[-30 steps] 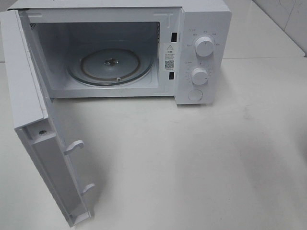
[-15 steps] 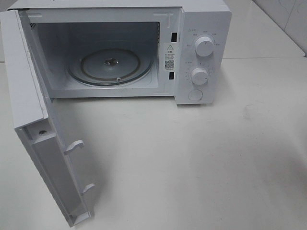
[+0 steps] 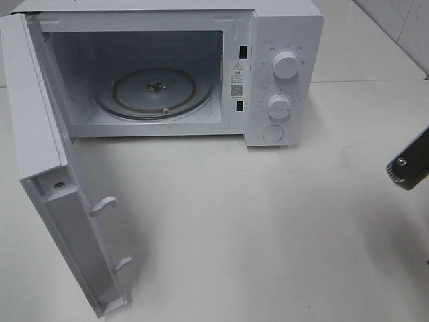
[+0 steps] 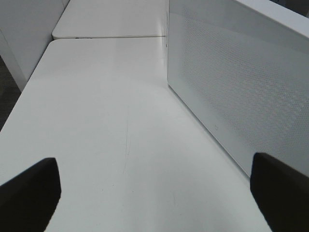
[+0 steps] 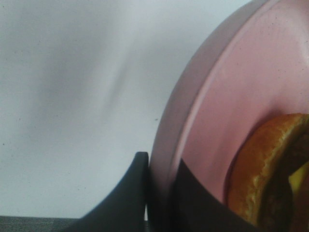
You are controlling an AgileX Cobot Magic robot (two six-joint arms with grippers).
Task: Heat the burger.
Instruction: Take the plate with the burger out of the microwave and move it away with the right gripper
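The burger (image 5: 270, 169) is seen on a pink plate (image 5: 227, 96), and the plate's rim is clamped between the jaws of the right gripper (image 5: 161, 193). The left gripper (image 4: 154, 193) is held fully released beside the door (image 4: 231, 82) of the microwave (image 3: 281, 74), with nothing between its jaws. In the high view the door is swung wide open and the turntable (image 3: 153, 92) is bare.

A thin rim pinch is judged the main risk: the plate could tilt or slip under the burger's weight, and the tall burger could slide or topple. The plate could also be knocked against the frame of the cavity if it is brought in too low or off line.

Compared with a second ago, a dark part of the right arm (image 3: 410, 164) has come into the high view at the right edge, above the surface (image 3: 268, 228); nothing else has been moved.
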